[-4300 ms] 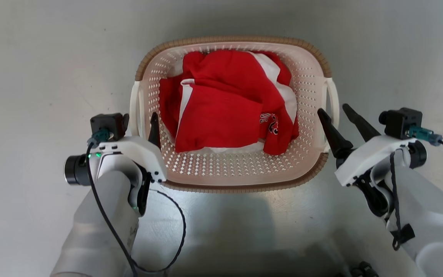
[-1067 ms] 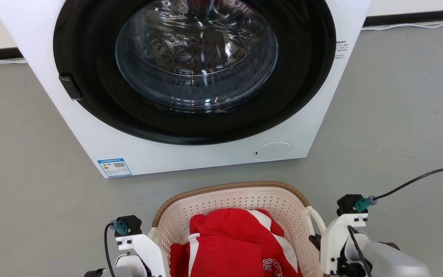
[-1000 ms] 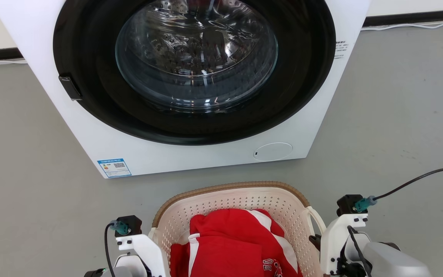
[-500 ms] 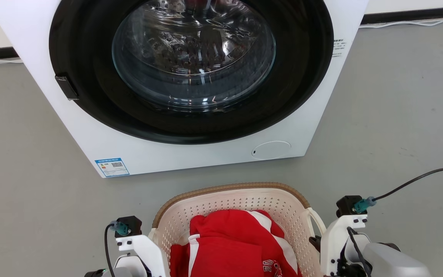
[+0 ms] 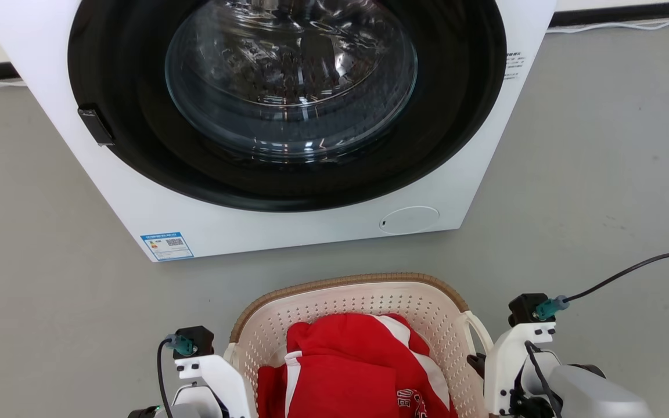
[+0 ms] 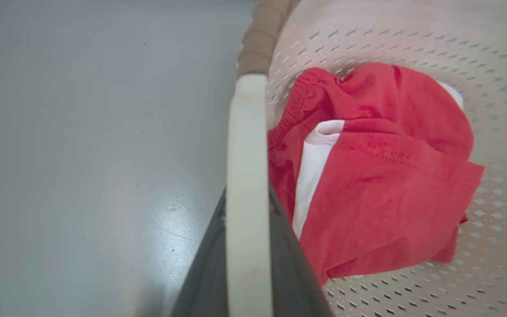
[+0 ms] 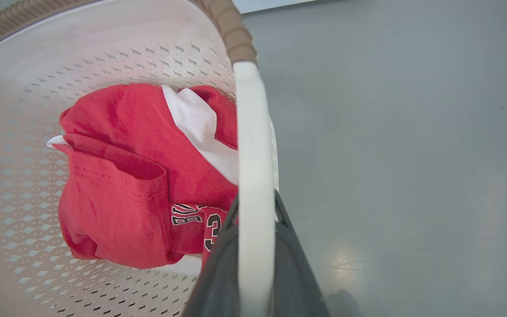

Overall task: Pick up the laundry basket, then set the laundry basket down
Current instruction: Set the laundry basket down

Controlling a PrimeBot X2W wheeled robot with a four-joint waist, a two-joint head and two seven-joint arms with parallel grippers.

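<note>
Basket: cream-white holey plastic laundry basket (image 5: 369, 302), brown rim, red clothes (image 5: 340, 371) inside.
Tools: left tool (image 6: 248, 198), right tool (image 7: 255, 198), each clamped on a white side handle (image 6: 245, 132).
Ground: smooth grey floor (image 5: 601, 174).
Room: big white washer (image 5: 311, 226) near.

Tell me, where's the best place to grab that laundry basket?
The laundry basket is best held by its white loop handles, left handle and right handle, each approached from its own side. They are slim bars off the wall, so the left gripper and right gripper straddle them.

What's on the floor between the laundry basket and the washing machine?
Nothing; the head view shows bare grey floor between the laundry basket and the washing machine.
</note>
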